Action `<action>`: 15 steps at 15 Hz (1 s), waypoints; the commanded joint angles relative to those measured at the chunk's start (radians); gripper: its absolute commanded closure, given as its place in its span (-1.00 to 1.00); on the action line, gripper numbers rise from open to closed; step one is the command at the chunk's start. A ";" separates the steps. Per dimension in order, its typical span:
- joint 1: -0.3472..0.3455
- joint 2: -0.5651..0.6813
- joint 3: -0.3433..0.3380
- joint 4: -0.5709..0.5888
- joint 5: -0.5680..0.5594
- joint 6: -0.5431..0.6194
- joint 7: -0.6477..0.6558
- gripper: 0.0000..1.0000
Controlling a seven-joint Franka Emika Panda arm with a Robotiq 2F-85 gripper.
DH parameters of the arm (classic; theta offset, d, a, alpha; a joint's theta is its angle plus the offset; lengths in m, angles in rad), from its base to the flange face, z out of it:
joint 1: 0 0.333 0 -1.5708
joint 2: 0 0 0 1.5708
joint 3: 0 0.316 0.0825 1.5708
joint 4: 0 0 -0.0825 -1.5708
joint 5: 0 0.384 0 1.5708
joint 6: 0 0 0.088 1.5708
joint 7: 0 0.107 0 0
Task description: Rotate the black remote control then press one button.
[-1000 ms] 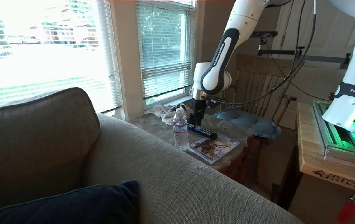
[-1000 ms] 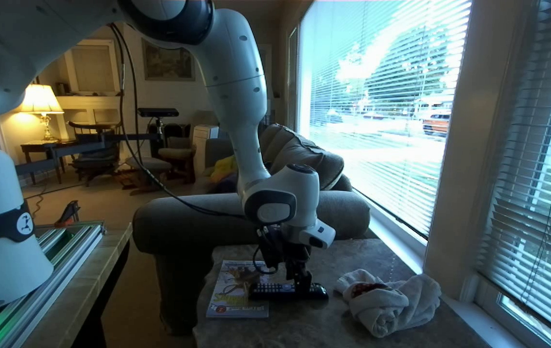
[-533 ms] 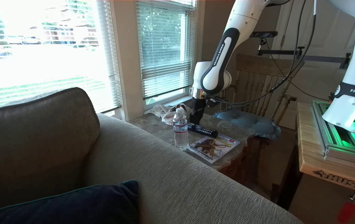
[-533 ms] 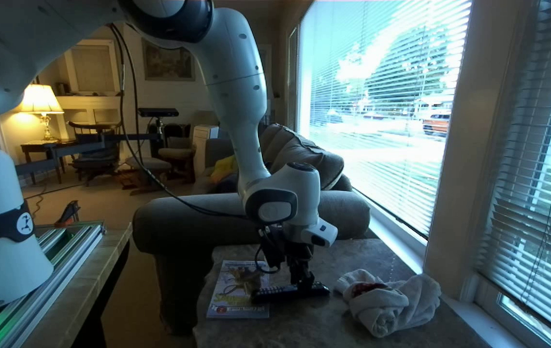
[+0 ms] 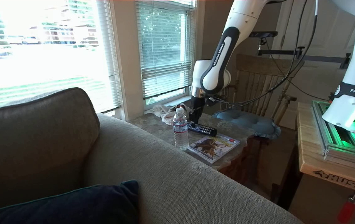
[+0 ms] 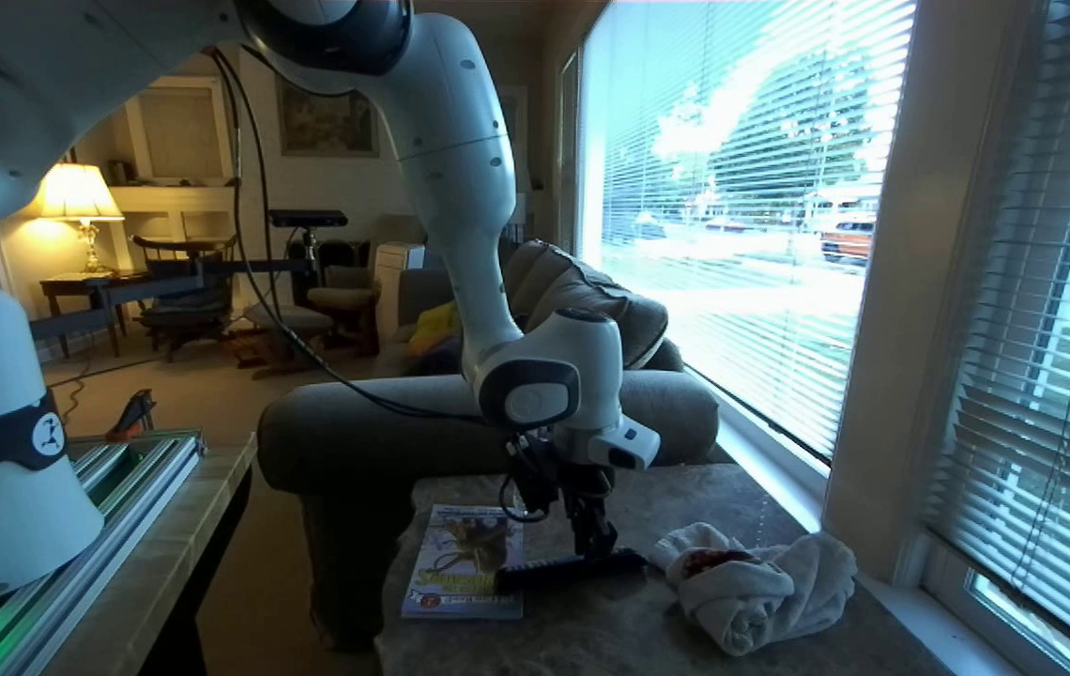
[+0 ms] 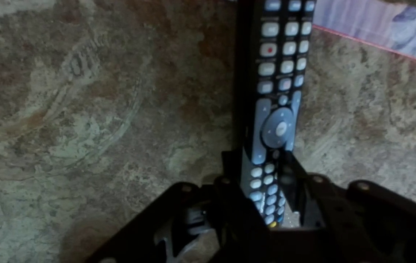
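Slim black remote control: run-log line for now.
black gripper: closed on slim black remote control | remote: one end over picture-covered magazine | press: none visible

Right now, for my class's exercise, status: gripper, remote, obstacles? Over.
Gripper closed on black remote control. Tilted, buttons visible from wrist. Magazine by one end, possibly in the way.
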 commanded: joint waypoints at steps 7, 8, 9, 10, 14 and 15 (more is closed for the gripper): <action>0.002 -0.009 -0.005 -0.008 0.011 -0.088 0.068 -0.68; 0.002 -0.017 -0.006 -0.017 0.010 -0.098 0.067 -0.85; 0.001 -0.024 -0.006 -0.025 0.010 -0.101 0.067 -0.96; -0.002 -0.034 -0.004 -0.036 0.011 -0.104 0.065 -0.99; -0.004 -0.040 -0.002 -0.041 0.011 -0.101 0.064 -1.00; -0.002 -0.039 -0.004 -0.039 0.011 -0.100 0.066 -1.00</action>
